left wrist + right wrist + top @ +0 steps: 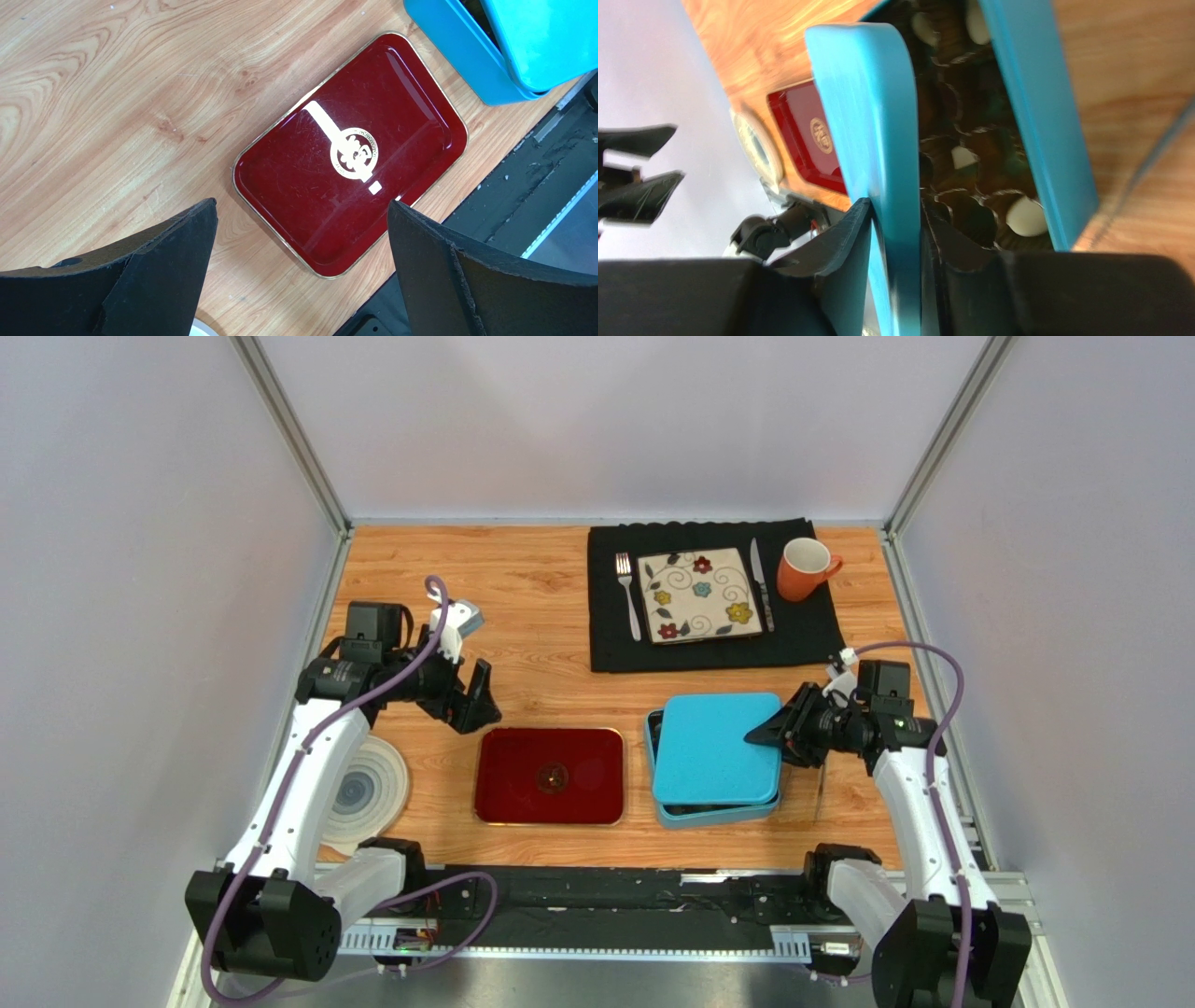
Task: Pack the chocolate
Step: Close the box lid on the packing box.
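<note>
**Chocolate boxed, lid half-way home**

Chocolate [962, 157], small dark and cream-white pieces, lies inside the open-topped turquoise plastic box [716, 816], which stands by the near edge of the wooden surface [519, 602], right of the middle. In the right wrist view four pale pieces can be counted. The dark ones merge in the shadow, so their number cannot be told.

The step in hand looks like the closing one. The flat turquoise lid [716, 745] lies over the box but askew, leaving the box's near and left walls uncovered. The right pincer [896, 210] pinches the lid's right edge, one finger against each face. The left pincer [302, 205] is spread wide with nothing in it, and hangs just beyond the far-left corner of the rectangular dark-red lacquer tray [512, 756]. That tray sits just left of the box and no piece shows on it, so the filling seems done.

The next move calls for sliding the lid toward the near-left until its rim matches the box all round, then lowering it flat before letting go. If it tips, a corner may ride up.

By count there is one box, one lid and one tray. A pale round disc [368, 787] lies toward the near-left corner. At the far edge one black cloth placemat [617, 651] carries one square flowered plate [700, 574], one fork [627, 595], one knife [759, 585] and one orange mug [804, 569].
</note>
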Tool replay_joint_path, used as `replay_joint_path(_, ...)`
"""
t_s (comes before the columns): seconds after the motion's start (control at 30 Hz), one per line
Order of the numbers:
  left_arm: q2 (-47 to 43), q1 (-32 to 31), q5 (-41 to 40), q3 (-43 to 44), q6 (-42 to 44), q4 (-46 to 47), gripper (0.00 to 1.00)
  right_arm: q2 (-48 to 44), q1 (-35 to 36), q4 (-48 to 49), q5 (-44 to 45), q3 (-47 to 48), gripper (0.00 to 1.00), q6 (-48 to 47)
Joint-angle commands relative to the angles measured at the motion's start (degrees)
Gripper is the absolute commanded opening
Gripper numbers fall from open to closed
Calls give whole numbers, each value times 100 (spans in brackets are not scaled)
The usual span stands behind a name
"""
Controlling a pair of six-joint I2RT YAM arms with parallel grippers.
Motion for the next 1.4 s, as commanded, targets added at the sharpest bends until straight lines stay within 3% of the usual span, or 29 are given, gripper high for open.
replay_joint_path(0.0, -138, 0, 193, 187, 161, -113, 99, -310, -16, -491, 748, -68, 40, 89)
replay_joint_path(0.33, -120, 0, 246, 258, 170, -157, 99, -346, -16, -675, 1054, 45, 73, 160)
replay_joint_path(0.6, -94, 0, 386, 267, 143, -166, 99, -434, -16, -930, 1661, 414, 75, 186)
replay_joint_path(0.8, 11, -78, 492, -50, -76, 159, 99, -635, -16, -1211, 2803, 722, 75, 370)
replay_joint_path(0.87, 64, -227, 474, -68, -120, 247, 99, -715, -25, -1229, 3251, 696, 68, 502)
replay_joint_path(0.97, 91, -377, 439, -50, -147, 291, 99, -750, -25, -1159, 3498, 617, 31, 686)
replay_joint_path(1.0, 99, -386, 439, -7, -147, 291, 99, -741, -25, -1107, 3516, 573, 14, 739)
replay_joint_path(1.07, 64, -404, 413, 20, -129, 274, 99, -672, -25, -1080, 3464, 503, 12, 740)
replay_joint_path(1.1, 47, -404, 413, 20, -129, 265, 99, -662, -25, -1028, 3402, 416, 19, 731)
replay_joint_path(1.17, -6, -421, 413, 12, -94, 230, 99, -653, -25, -1027, 3410, 318, 25, 748)
replay_joint_path(1.37, -24, -580, 352, -33, -164, 256, 99, -592, -25, -886, 3261, 55, 25, 977)
